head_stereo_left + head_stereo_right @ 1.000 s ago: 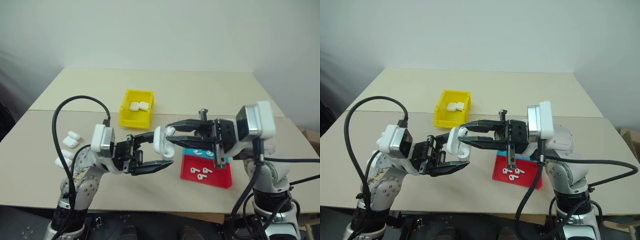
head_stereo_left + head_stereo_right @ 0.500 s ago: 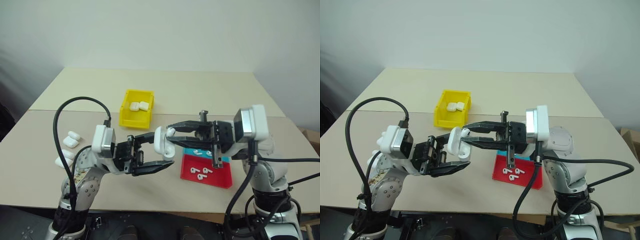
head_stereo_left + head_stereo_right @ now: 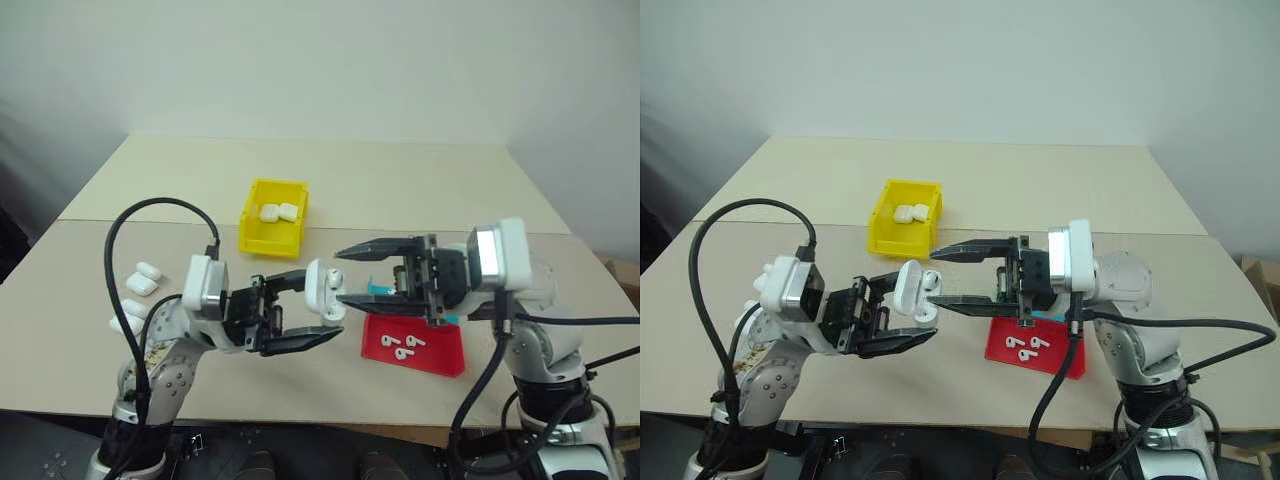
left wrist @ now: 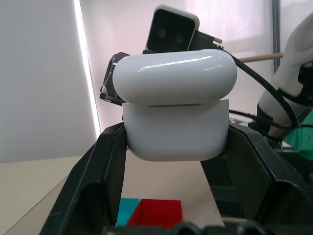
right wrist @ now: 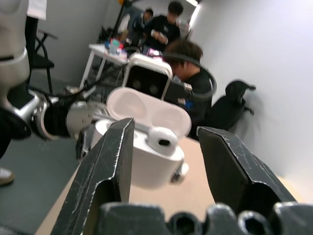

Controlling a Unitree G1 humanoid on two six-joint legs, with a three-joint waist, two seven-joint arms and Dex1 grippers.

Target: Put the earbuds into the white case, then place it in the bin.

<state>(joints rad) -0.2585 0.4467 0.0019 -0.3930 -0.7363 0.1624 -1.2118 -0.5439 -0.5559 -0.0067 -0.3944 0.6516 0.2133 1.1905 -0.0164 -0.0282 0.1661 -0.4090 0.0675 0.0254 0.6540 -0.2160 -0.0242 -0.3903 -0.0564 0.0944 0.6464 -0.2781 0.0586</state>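
My left gripper (image 3: 322, 303) is shut on the white case (image 3: 322, 286), holding it above the table with its lid flipped open. One earbud (image 5: 161, 139) stands in the case, its head sticking out. My right gripper (image 3: 343, 275) faces the case from the right, open, with a finger above and a finger below the case's open side, touching nothing. More earbuds (image 3: 405, 343) lie on the red-and-teal tray (image 3: 440, 358) under my right arm. The yellow bin (image 3: 255, 232) stands further back on the table with two white cases (image 3: 278, 212) in it.
Several spare white cases (image 3: 143, 279) lie on the table beside my left arm. A black cable (image 3: 115, 250) loops up from my left wrist. In the right wrist view, people (image 5: 188, 63) sit at a desk far behind.
My right gripper was shut at the case's open top and has now opened, leaving an earbud in the case. The left gripper still holds the case in the same spot.
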